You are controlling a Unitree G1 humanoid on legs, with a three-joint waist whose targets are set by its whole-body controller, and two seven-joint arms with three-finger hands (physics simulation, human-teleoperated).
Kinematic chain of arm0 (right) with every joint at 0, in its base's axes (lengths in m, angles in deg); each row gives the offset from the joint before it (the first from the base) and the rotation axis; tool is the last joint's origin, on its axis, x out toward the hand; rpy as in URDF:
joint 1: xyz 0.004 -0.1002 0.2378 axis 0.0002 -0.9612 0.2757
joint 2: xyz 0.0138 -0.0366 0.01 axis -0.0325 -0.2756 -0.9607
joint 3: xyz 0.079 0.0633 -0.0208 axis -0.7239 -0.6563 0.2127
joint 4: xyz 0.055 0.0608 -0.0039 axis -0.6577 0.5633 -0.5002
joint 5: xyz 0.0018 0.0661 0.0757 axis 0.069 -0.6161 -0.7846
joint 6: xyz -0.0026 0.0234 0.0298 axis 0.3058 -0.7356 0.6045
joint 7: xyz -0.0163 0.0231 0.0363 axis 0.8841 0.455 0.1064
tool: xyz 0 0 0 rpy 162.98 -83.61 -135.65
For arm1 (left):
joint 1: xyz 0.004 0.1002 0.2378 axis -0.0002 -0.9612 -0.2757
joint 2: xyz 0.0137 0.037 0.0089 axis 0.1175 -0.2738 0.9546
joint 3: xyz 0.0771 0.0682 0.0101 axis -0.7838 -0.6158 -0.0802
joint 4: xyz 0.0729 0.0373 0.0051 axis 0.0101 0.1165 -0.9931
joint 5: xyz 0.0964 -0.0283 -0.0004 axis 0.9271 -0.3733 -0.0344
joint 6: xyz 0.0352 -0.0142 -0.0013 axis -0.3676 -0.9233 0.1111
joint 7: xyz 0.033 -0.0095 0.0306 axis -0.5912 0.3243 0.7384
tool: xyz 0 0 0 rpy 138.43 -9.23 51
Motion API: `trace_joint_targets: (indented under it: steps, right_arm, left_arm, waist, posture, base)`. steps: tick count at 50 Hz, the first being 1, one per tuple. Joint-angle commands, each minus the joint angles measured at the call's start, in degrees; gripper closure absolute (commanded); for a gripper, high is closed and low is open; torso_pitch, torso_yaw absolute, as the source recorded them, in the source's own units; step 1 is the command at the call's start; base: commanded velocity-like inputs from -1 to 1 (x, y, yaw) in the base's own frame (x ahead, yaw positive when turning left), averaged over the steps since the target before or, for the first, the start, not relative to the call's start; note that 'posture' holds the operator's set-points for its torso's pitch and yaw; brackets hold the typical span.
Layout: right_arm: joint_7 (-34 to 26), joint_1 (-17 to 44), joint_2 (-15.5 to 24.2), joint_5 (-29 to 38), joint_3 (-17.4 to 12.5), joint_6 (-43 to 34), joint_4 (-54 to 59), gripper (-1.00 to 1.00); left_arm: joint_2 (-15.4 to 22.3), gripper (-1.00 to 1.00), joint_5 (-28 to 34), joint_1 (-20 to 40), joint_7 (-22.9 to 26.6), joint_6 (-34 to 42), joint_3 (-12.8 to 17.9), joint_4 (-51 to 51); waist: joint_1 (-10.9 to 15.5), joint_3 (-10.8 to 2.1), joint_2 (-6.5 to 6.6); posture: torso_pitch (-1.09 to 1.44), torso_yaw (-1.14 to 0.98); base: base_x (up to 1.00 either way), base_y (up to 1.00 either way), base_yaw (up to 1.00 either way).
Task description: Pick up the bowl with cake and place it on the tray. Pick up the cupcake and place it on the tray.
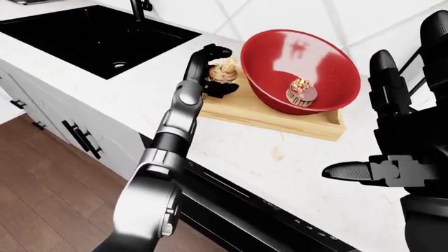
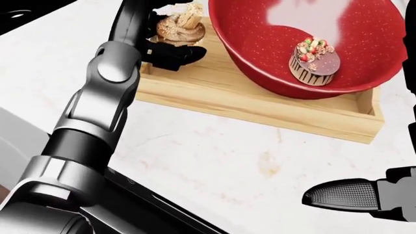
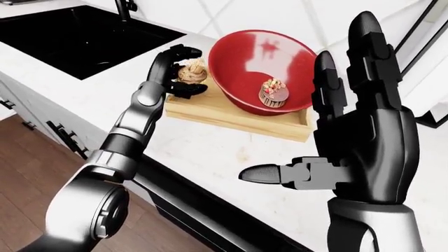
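Cupcake (image 2: 179, 28) sits at the left end of the wooden tray (image 2: 260, 109), with the left hand (image 3: 174, 73) wrapped around it, fingers closed on its sides. Red bowl (image 1: 301, 68) with the little cake (image 2: 314, 62) fills the rest of the tray. Right hand (image 3: 350, 136) floats well clear, fingers spread wide apart. Can't really see whether the cupcake's base touches the tray since the fingers hide it. Black sink (image 1: 91, 37) sits off to the left.

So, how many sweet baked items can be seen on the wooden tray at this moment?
2. The cake sits inside the red bowl on the tray. The cupcake is at the tray's left end, held in the left robot hand. The bowl may hide others.
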Motion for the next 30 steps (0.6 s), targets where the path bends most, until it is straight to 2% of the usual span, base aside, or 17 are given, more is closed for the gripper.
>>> trace_joint_targets:
  steps: [1,6,19,30]
  right_arm:
    - [0.08,0.68,0.87,0.64,-1.66,1.41,-0.52,-1.00]
    - [0.17,0.75,0.85,0.71,-1.49,1.41,-0.52,-1.00]
    - [-0.35,0.54,0.13,1.11,-1.71,1.02,-0.52,-1.00]
    - [0.61,2.38,1.02,-0.27,-1.63,0.27,-0.52,-1.00]
  left_arm:
    - [0.27,-0.32,-0.06,2.37,-0.37,-1.59,0.15,2.36]
    - [0.11,-0.42,0.00,2.24,-0.39,-1.75,0.06,2.29]
    - [0.61,-0.42,-0.09,1.89,-0.03,-1.28,0.31,3.43]
    - [2.63,-0.40,-1.00,-4.21,3.46,9.85,0.74,24.03]
  waist:
    - [-0.02,-1.34,-0.12]
    - [-0.06,-1.34,-0.10]
    - [-0.16,-1.35,0.03]
    - [-0.36,-1.04,0.44]
  posture:
    - [0.00,0.00]
    - [0.00,0.00]
    - [0.00,0.00]
    - [0.00,0.00]
  base:
    - [0.00,0.00,0.00]
    - [0.00,0.00,0.00]
    - [0.00,0.00,0.00]
    - [0.00,0.00,0.00]
